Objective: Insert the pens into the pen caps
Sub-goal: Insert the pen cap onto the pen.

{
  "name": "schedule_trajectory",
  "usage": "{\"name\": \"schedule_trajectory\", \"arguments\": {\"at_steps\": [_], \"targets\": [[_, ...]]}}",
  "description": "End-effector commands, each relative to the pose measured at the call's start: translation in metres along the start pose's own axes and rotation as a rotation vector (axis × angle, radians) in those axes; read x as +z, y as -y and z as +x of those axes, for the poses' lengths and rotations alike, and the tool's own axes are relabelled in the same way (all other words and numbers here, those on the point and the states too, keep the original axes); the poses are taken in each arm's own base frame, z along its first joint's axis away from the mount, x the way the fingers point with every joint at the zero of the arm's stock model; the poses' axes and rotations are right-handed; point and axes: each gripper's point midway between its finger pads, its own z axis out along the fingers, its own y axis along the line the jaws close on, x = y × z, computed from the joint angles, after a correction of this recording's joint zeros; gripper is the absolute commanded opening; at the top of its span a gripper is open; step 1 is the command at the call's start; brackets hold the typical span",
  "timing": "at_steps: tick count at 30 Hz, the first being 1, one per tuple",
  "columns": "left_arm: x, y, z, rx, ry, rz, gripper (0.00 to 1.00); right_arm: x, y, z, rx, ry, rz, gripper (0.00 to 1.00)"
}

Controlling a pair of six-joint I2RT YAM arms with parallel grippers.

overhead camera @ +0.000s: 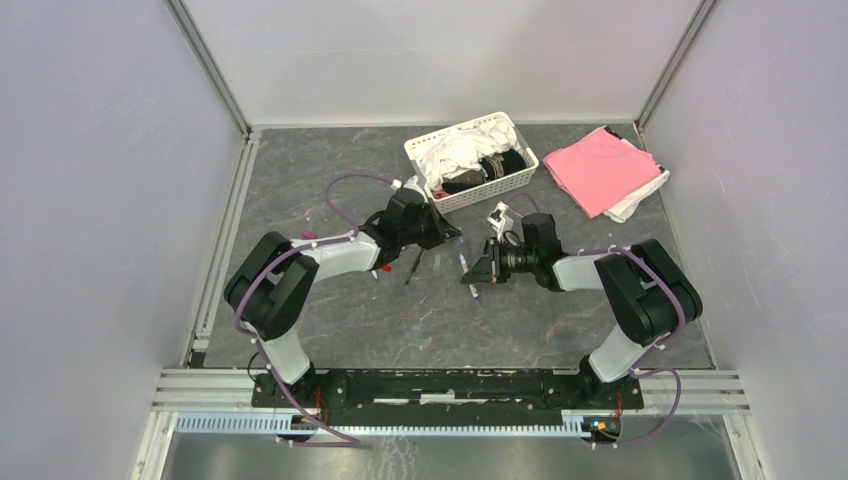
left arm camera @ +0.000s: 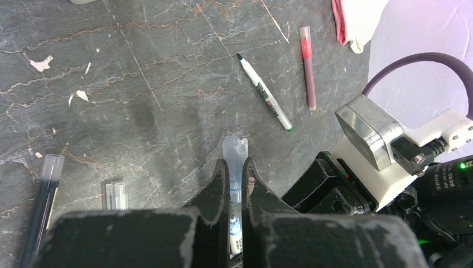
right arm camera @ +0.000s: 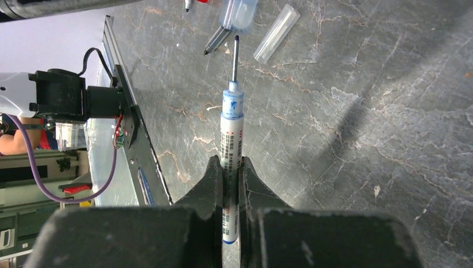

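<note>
My left gripper (left arm camera: 235, 163) is shut on a translucent bluish pen cap (left arm camera: 234, 149) that sticks out past its fingertips. My right gripper (right arm camera: 230, 162) is shut on a white pen with a blue grip section (right arm camera: 232, 125), its thin tip bare. The tip points at the same cap in the right wrist view (right arm camera: 240, 12) and sits just short of its mouth. In the top view the two grippers (overhead camera: 450, 237) (overhead camera: 480, 272) meet over the table's middle. A green-tipped white pen (left arm camera: 265, 92), a pinkish-red pen (left arm camera: 307, 67), a dark pen (left arm camera: 42, 206) and a clear cap (left arm camera: 115, 195) lie on the table.
A white basket (overhead camera: 470, 160) of cloths stands behind the grippers and a pink folded cloth (overhead camera: 600, 168) lies at the back right. Another clear cap (right arm camera: 276, 32) and a dark pen tip (right arm camera: 216, 40) lie close to the held cap. A small red piece (overhead camera: 383, 270) lies by the left arm.
</note>
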Motion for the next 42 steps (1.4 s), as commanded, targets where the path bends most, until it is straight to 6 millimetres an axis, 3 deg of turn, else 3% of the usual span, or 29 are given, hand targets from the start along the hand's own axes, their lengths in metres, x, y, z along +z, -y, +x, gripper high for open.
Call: {"name": "schedule_trajectory", "arguments": {"at_steps": [1,30,42], "targets": [[-0.007,0.018,-0.006,-0.013,0.021,0.063,0.02,0.003,-0.007,-0.019,-0.045,0.036,-0.014,0.00],[-0.008,0.018,0.002,-0.003,0.003,0.078,0.02,0.009,-0.003,-0.034,0.019,0.066,0.015,0.00],[-0.008,0.021,0.010,0.050,-0.001,0.085,0.02,0.008,-0.014,-0.040,0.036,0.099,-0.027,0.00]]}}
